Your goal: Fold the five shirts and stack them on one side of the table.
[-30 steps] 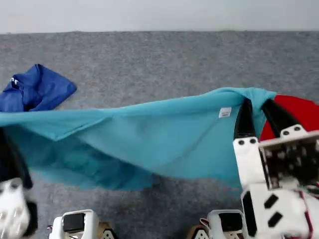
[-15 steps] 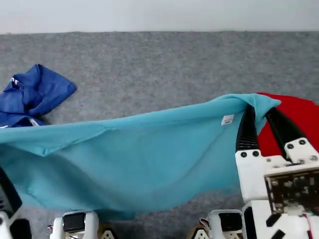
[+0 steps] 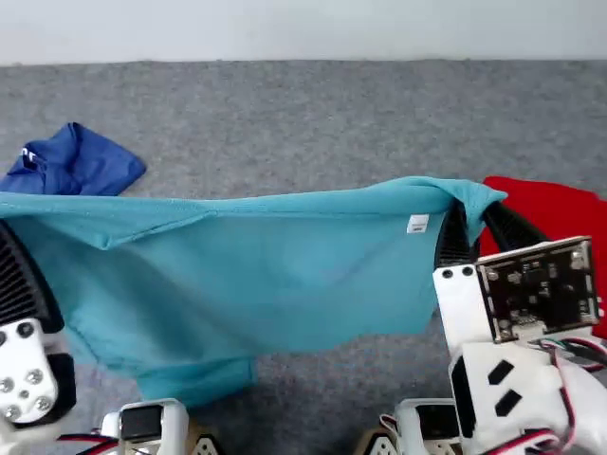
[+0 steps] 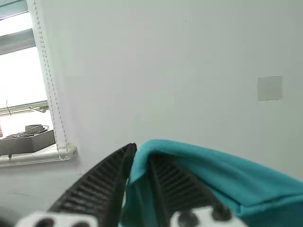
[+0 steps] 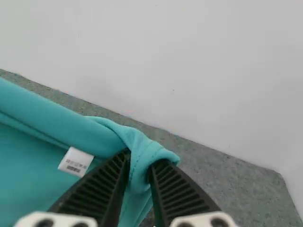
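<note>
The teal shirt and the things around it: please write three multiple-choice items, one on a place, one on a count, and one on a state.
1. Where is the blue shirt?
A on the table, far left
B folded at the table's middle
C hanging on the wall

2. How many shirts show in the high view?
A one
B three
C five

3. How is the teal shirt held?
A flat on the table
B by one gripper only
C stretched between the left gripper and the right gripper, both shut on it

Answers:
1 A, it lies crumpled at the left edge.
2 B, there are the blue shirt, the teal shirt and a red shirt.
3 C, each wrist view shows fingers clamping teal cloth.
</note>
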You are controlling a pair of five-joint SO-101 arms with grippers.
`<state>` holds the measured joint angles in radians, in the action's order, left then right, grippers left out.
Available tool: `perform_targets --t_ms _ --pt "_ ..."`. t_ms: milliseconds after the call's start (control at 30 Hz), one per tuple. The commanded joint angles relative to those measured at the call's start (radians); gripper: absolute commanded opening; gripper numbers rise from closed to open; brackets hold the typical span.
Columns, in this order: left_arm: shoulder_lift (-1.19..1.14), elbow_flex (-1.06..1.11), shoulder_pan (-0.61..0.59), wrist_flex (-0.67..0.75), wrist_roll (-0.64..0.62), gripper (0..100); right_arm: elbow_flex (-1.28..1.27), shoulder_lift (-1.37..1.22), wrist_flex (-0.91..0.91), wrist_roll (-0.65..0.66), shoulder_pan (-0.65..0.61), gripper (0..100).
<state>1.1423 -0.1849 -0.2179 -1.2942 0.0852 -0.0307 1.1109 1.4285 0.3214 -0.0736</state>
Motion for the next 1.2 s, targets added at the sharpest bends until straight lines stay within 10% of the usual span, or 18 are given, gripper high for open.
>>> perform_targets --t_ms 0,567,1167 --pt "0.0 0.002 0.005 0.021 -0.012 1 -0.002 0.001 -0.015 -0.011 0.018 0.9" --pt "0.083 0.004 0.002 0.021 -0.012 1 0.005 0.062 -0.01 -0.011 0.018 0.9" --pt "0.032 0.076 0.0 0.158 0.041 2 0.552 -0.252 -0.033 -0.003 0.019 0.9"
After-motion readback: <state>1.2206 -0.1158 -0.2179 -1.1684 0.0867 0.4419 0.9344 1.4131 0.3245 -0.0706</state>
